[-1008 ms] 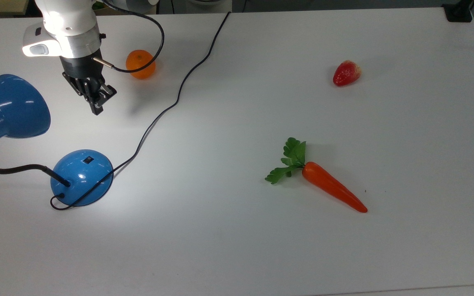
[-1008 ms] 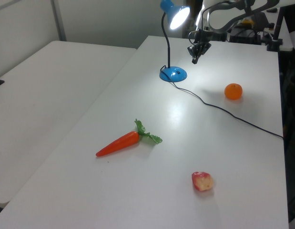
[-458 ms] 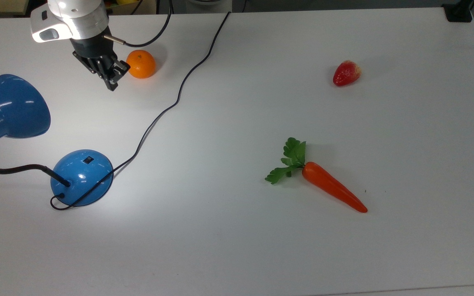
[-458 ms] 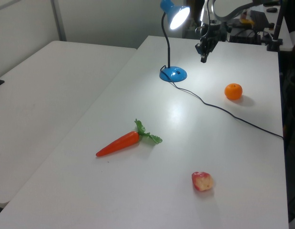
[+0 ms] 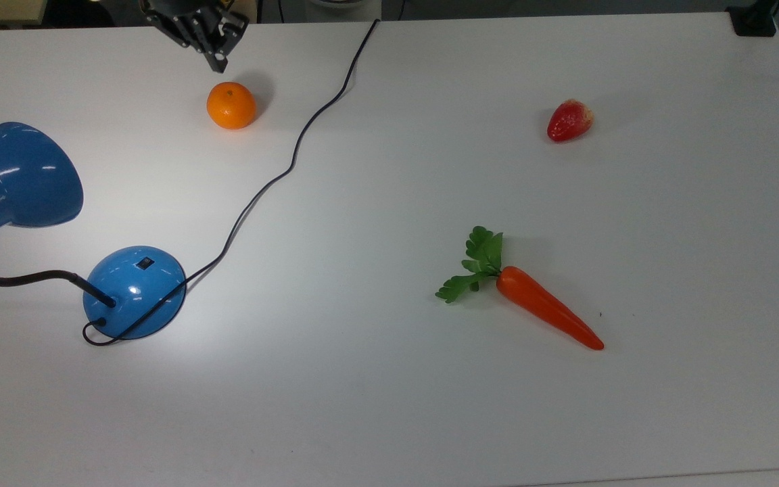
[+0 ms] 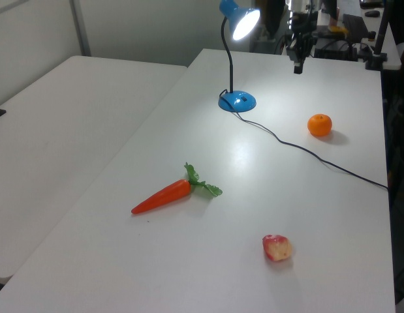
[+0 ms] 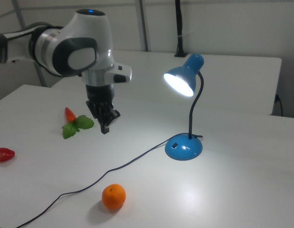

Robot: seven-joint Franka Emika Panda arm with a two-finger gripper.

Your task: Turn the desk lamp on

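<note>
Desk lamp [image 7: 184, 114] standing on the white counter [image 5: 430, 406], its bulb lit inside the bell-shaped shade [image 7: 180, 81] and a bright pool of light falling on the counter around the domed blue base [image 5: 134, 291]. A small black switch [image 5: 143, 262] sits on top of the base; a thin black cord [image 5: 281, 172] runs from the base toward the far edge of the counter. The end effector [image 7: 105, 124] hangs above the counter well apart from the lamp base, beyond the orange [image 5: 230, 105] in the top view, empty, with its fingers drawn together and nothing between them. Farther from the lamp lie a carrot [image 5: 538, 304] with green leaves and a strawberry [image 5: 569, 120].

Judged from the glowing shade, the switching step looks complete and the arm appears to be in its retreat phase. The next move calls only for clearing away without snagging the cord or nudging the orange; the switch needs no further press.
</note>
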